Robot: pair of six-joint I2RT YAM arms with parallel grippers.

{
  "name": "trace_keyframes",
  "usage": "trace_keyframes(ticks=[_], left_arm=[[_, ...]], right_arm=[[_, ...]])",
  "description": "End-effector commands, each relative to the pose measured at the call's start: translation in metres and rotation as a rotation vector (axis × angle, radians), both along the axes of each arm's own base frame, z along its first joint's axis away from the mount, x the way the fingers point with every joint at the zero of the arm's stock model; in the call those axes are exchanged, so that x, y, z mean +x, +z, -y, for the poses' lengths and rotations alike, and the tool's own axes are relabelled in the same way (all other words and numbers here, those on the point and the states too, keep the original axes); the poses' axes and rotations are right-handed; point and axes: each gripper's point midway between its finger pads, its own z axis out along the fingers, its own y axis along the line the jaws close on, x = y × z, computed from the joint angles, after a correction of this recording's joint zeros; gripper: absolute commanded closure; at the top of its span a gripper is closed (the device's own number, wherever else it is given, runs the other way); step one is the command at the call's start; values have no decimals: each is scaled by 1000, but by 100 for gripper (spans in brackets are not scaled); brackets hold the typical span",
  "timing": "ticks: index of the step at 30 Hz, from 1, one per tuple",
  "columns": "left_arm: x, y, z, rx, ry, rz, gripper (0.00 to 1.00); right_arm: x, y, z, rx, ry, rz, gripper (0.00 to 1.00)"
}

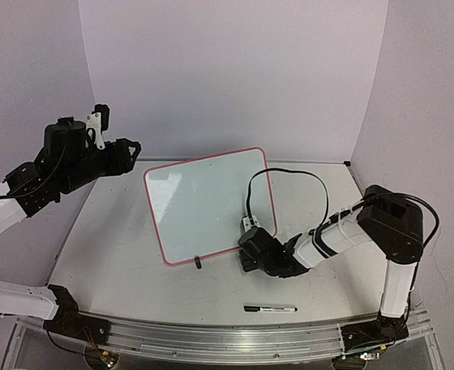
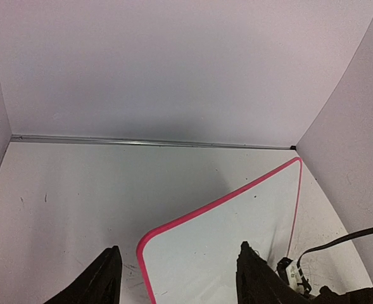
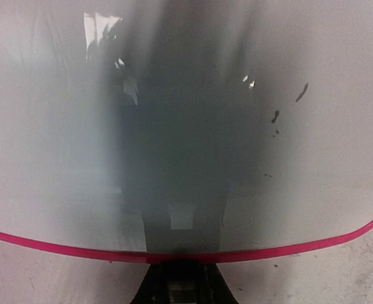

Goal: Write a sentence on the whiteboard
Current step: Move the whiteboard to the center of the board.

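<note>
While the whiteboard (image 1: pixel 203 204) stands tilted back at the middle of the worktop (image 1: pixel 111 254), the right end effector (image 1: pixel 250 243) is clamped on its lower right edge. The left end effector (image 1: pixel 134 153) hangs raised at the far left, fingers apart and empty. A black marker (image 1: pixel 270 309) lies near the worktop's front edge, apart from the board.

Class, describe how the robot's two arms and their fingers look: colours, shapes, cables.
Both arms mix white tube-like links with chunky black joint housings. The left arm carries a white bracket near its wrist; its fingers are black and tapered. A thin black cable loops from the right arm.
</note>
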Motion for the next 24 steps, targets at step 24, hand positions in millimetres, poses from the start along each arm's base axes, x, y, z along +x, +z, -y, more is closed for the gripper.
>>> trace_keyframes(ticks=[24], left_arm=[[27, 5, 45, -82, -95, 16, 37]], right_arm=[[-10, 17, 123, 11, -323, 87, 100]])
